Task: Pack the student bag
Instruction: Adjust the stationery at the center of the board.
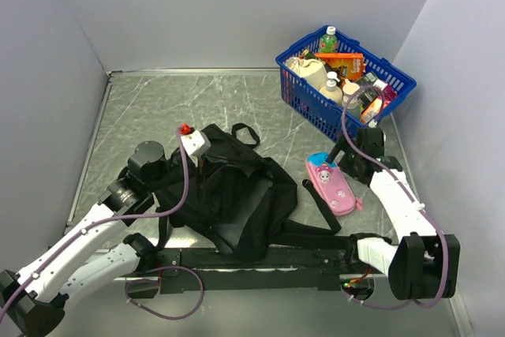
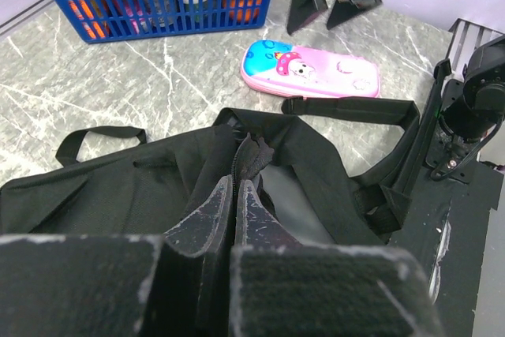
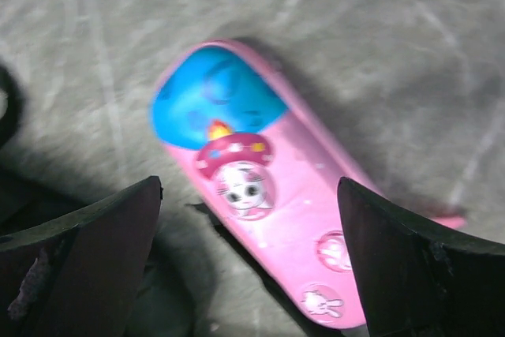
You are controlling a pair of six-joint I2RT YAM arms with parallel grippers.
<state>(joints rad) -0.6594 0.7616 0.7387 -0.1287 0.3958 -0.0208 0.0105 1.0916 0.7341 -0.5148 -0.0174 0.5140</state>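
The left gripper point(image 2: 234, 187) was closed, and the zipper edge point(image 2: 251, 154) of the large soft black fabric backpack point(image 1: 237, 195) appeared to be pinched between its tips. The step in hand was judged to be holding the mouth open for loading. For this, the pinch was to be held firm and lifted clear of the grey marbled table point(image 1: 158, 108), so that the opening faced the right arm.

The backpack lay slumped at the centre of the table, between the two arms. Its fabric was crumpled, a pale lining was exposed inside the opening, and its long black straps point(image 1: 316, 234) were spread towards the right.

The pink and blue oval pencil case point(image 1: 335, 185) lay flat just beside the backpack. The right gripper point(image 3: 248, 187) hovered over it, jaws spread wide, nothing held. It was judged that the fingers were best lowered across the narrow width of the case, centred, before closing.

The blue plastic mesh basket point(image 1: 316, 104) of other items stood at the far right.
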